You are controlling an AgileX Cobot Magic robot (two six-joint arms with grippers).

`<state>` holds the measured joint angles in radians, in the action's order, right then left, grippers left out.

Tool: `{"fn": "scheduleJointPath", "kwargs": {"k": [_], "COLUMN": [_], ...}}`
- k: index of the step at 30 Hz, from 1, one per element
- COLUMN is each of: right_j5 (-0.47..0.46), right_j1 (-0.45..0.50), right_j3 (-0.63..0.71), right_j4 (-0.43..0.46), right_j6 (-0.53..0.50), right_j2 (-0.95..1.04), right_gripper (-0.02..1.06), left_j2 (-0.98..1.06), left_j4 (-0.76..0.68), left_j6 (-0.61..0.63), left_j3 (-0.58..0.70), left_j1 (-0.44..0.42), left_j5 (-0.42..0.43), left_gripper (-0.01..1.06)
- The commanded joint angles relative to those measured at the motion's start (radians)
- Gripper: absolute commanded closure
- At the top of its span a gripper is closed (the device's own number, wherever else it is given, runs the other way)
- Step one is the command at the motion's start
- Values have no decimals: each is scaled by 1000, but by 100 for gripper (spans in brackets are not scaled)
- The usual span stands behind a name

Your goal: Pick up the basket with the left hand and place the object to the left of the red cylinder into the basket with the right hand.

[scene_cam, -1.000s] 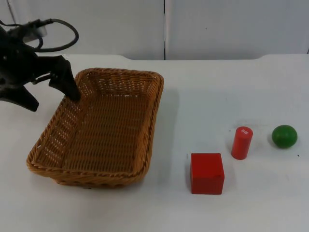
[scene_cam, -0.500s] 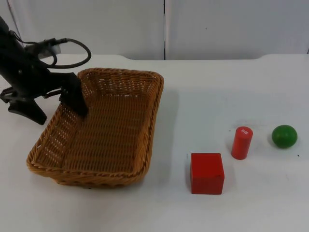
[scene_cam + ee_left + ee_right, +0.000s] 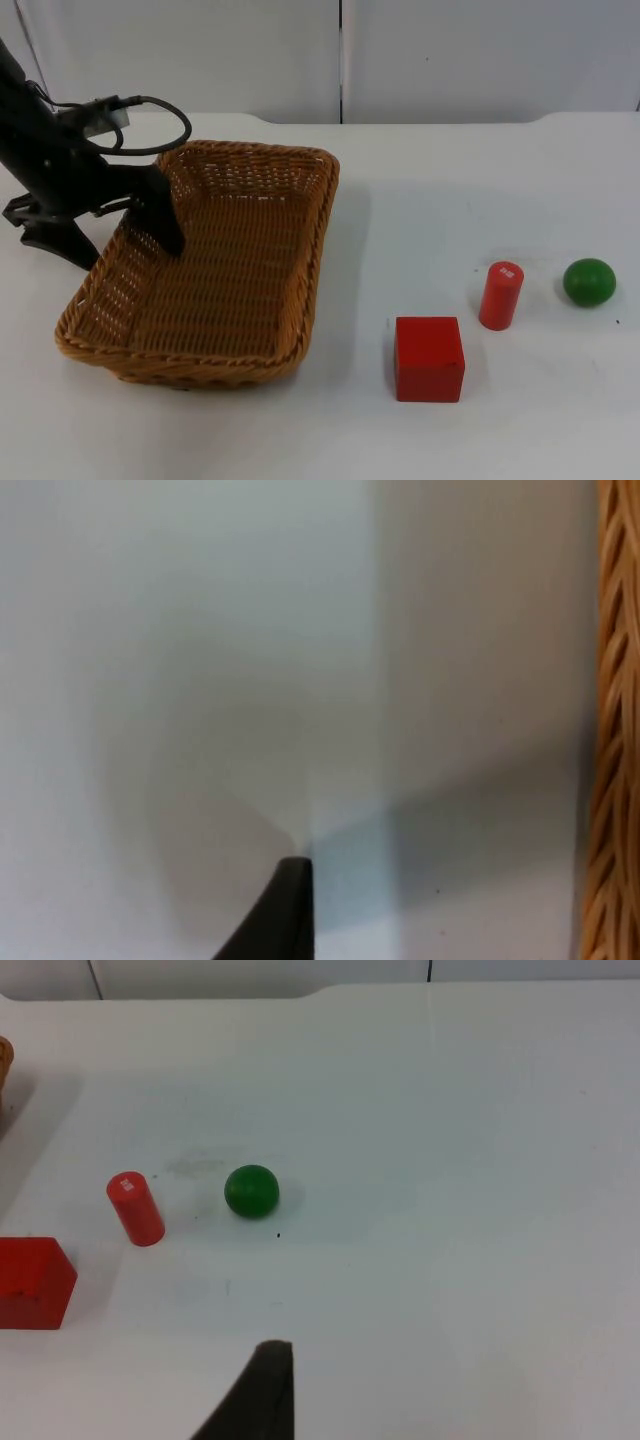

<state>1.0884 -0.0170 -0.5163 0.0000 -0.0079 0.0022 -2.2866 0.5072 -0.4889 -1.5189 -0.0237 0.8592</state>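
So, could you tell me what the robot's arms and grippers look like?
Both are black. The left gripper, at the basket's left wall, has two long flat fingers tapering to the tips. The right gripper, waiting above the table, is black too.

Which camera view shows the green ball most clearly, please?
The right wrist view shows the green ball best: it lies whole and unobstructed on the white table, just beside the red cylinder. The top view also shows it whole, near the picture's right edge. The left wrist view gives table and basket rim.
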Motion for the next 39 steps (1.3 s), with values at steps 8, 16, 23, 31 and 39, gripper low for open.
{"fn": "scheduleJointPath", "kwargs": {"k": [8, 16, 23, 31, 39], "right_j5": [-10, -10, -10, -10, -10], "right_j1": [-6, -6, -6, -6, -6], "right_j3": [0, 0, 0, 0, 0], "right_j4": [0, 0, 0, 0, 0], "right_j6": [-7, -7, -7, -7, -7], "right_j2": [-2, -2, -2, -2, -2], "right_gripper": [-1, -1, -1, -1, -1], "left_j2": [-19, -19, -19, -13, 42], "left_j4": [-10, -3, 20, 71, 84], "left_j6": [18, 44, 44, 60, 87], "left_j3": [-5, -5, -5, -5, -5], "left_j1": [3, 3, 3, 3, 3], "left_j5": [7, 22, 37, 64, 136], "left_gripper": [22, 49, 74, 105, 105]}}
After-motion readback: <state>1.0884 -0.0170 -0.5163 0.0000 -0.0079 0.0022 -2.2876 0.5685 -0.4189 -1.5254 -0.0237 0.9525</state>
